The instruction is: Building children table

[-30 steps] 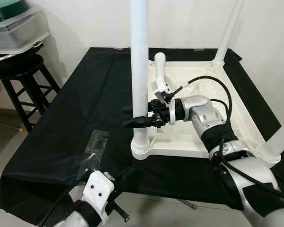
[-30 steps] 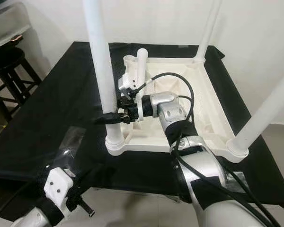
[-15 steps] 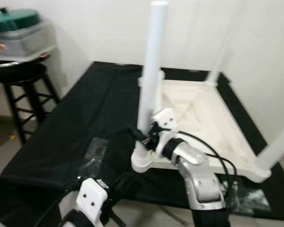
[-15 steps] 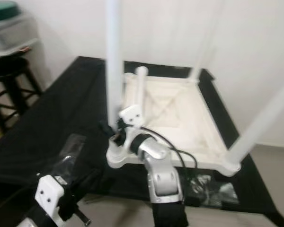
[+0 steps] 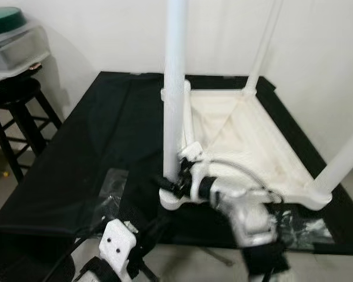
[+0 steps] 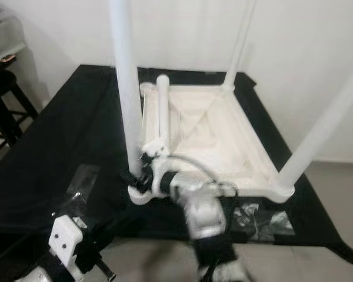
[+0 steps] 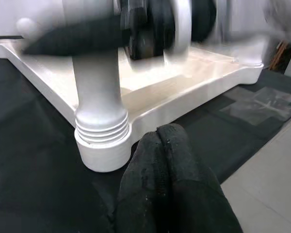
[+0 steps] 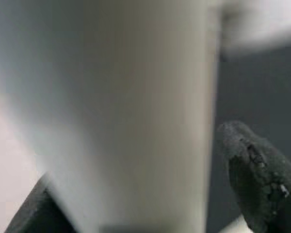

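Tabletop (image 5: 247, 138) of white plastic, lying upside down on a black cloth (image 5: 94, 147) over a work surface, underside ribs facing up. Near-left leg (image 5: 175, 88) standing upright in its threaded corner socket (image 7: 103, 141); two more legs upright at the far corner (image 5: 265, 44) and the near-right corner (image 5: 341, 161); a fourth, shorter white post (image 6: 163, 106) just behind the near-left leg, its seating hard to make out.

Right gripper (image 5: 172, 183) low on the near-left leg, just above the socket, one black finger (image 8: 254, 170) on each side of the white tube but open around it, not clamped on that leg. Motion blur across the silver forearm (image 5: 241, 205).

Left gripper (image 7: 160, 145) down at the near edge of the cloth, close to the socket but apart from it, its two black fingers pressed together with nothing between them.

Crumpled clear plastic bag (image 5: 109, 191) on the cloth to the left of the socket, another piece of clear wrap (image 6: 256, 214) near the front right corner. Black stool (image 5: 15, 111) off to the left carrying a grey container with a green lid (image 5: 9, 38).
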